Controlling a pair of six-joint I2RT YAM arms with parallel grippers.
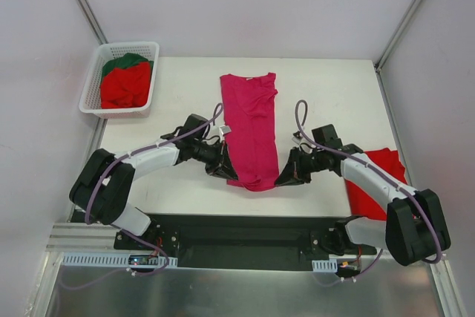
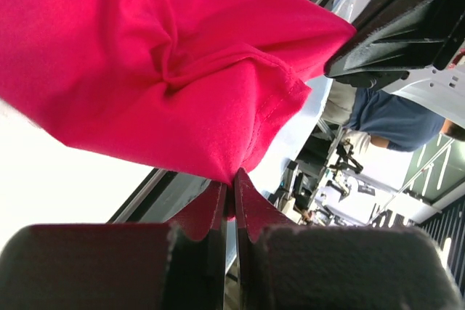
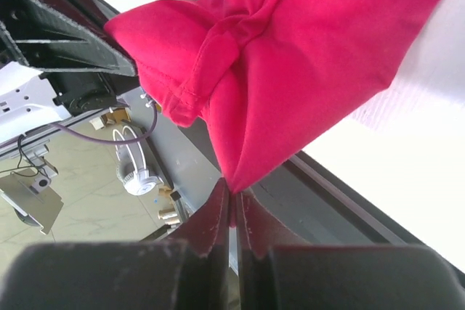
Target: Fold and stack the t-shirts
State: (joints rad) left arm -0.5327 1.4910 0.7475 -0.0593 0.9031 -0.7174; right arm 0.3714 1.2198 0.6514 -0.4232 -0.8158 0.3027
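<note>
Left gripper [image 2: 234, 178] on t-shirt [image 1: 251, 124], basket [image 1: 115, 111] apart

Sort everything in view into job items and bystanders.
Job: magenta t-shirt, near corners pinched by the left gripper and right gripper; red t-shirt at the right edge; red bundle and green t-shirt in the white basket.
Bystanders: white basket, table.

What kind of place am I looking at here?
Probably a robotics lab work cell: a white table walled by plain panels, two robot arms bolted at its near edge holding a pink shirt, and a person among equipment beyond.
</note>
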